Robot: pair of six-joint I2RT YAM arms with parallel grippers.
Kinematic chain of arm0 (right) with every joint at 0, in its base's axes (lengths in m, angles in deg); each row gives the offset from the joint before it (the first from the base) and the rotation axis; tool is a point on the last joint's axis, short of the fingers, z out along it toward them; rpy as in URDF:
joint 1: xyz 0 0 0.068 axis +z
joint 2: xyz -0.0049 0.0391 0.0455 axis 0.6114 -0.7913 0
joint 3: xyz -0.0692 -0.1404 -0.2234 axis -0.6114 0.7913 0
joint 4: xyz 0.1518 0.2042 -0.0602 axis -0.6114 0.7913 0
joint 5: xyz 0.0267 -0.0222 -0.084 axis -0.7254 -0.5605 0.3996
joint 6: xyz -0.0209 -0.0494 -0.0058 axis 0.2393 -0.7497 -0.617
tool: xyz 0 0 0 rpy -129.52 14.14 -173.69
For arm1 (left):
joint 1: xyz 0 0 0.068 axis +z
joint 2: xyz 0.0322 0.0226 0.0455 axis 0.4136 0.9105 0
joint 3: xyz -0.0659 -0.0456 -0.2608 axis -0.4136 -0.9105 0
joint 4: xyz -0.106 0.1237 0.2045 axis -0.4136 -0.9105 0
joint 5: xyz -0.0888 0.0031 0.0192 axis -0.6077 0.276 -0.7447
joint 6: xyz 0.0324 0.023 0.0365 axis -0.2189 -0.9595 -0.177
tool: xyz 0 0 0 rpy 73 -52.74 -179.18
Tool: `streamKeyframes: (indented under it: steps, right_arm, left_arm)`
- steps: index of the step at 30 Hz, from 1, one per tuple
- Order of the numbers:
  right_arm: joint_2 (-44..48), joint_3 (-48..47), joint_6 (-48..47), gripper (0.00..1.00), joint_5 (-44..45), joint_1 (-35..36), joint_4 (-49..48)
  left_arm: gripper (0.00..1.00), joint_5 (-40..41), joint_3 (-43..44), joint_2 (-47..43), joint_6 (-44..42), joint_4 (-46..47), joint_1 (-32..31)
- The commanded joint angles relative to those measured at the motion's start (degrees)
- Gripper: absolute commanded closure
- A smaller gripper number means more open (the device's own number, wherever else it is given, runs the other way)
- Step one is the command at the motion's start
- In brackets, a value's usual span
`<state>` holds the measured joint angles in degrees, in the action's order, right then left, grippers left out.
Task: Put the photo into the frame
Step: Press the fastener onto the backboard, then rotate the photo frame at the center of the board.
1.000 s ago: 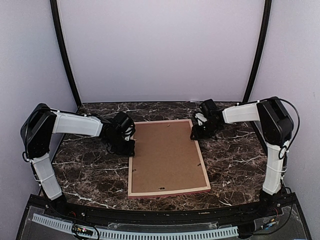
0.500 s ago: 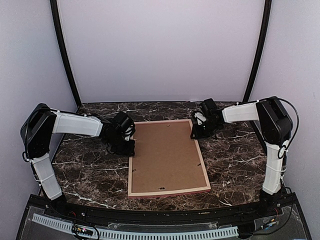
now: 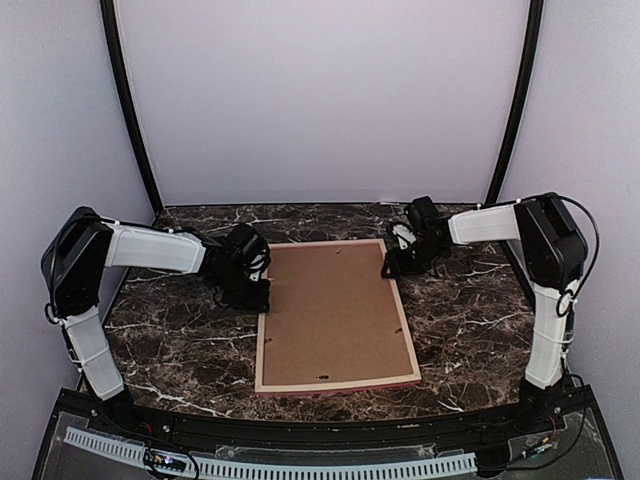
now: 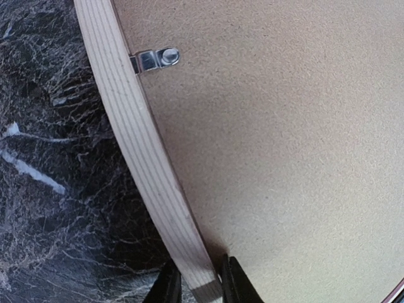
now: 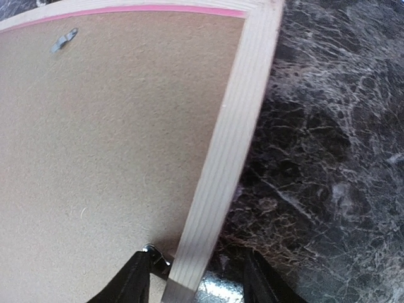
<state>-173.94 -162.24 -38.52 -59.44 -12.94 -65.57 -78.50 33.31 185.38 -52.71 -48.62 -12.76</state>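
The frame (image 3: 340,383) lies face down in the middle of the table, pale wood rails up, with a brown backing board (image 3: 335,315) set in it. The photo is hidden. My left gripper (image 3: 262,292) is slightly open astride the frame's left rail (image 4: 136,142), one finger (image 4: 167,287) outside it and the other on the backing. My right gripper (image 3: 392,268) stands open astride the right rail (image 5: 233,132). Its left finger (image 5: 129,281) is at a small metal clip (image 5: 154,255), and its right finger hangs over the marble, apart from the rail.
Dark marble tabletop (image 3: 180,340) surrounds the frame. More metal clips (image 4: 158,59) (image 5: 64,40) hold the backing at the rails. A pink strip (image 5: 126,11) shows along the frame's far edge. Pale walls and two black posts (image 3: 130,110) enclose the back.
My right wrist has shifted a little to the right at the frame's right rail. The frame and the left arm have not moved.
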Motion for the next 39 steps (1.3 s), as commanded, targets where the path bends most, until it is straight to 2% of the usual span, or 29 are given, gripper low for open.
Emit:
streamKeyframes:
  steps: [1, 8, 14, 18, 23, 25, 27, 29, 33, 39]
  right_arm:
    - [3.11, 2.42, 1.59, 0.44, -0.12, -0.41, 0.48]
    - [9.94, 10.03, 4.95, 0.40, -1.79, 0.17, -0.99]
    - [14.67, 16.45, 7.79, 0.41, -1.67, 2.09, -2.79]
    - [15.58, 18.84, 8.87, 0.44, -1.17, 3.80, -3.42]
    - [15.28, 19.92, 8.89, 0.53, -0.39, 4.60, -3.34]
    - [15.09, 19.87, 8.54, 0.57, 0.33, 4.60, -2.88]
    - [14.67, 19.47, 7.78, 0.64, 1.10, 4.60, -2.07]
    - [14.22, 18.52, 6.27, 0.71, 1.80, 4.60, -1.05]
    - [12.89, 16.39, 1.96, 0.82, 3.37, 4.20, 1.85]
    - [9.81, 11.22, -5.61, 0.90, 1.81, 3.46, 5.60]
  left_arm:
    - [0.78, -0.85, -0.37, 0.77, -1.47, -3.27, -1.03]
    - [0.75, -0.94, -0.30, 0.44, 1.50, -2.29, -1.12]
    - [0.71, -1.24, -0.01, 0.08, 2.28, -1.13, -1.38]
    - [0.65, -1.08, 0.34, -0.20, 2.22, -0.75, -1.39]
    - [0.57, -0.77, 1.57, -0.64, 1.76, -0.68, -1.36]
    - [0.52, -0.59, 2.13, -0.95, 1.29, -0.85, -1.39]
    - [0.37, 0.27, 3.05, -1.38, 0.21, -1.62, -1.36]
    - [0.27, 1.77, 3.92, -2.03, -0.65, -2.67, -1.35]
    - [0.12, 4.64, 5.65, -3.72, -3.81, -3.47, -1.17]
    - [0.04, 4.70, 9.95, -3.21, -10.87, -3.91, 0.33]
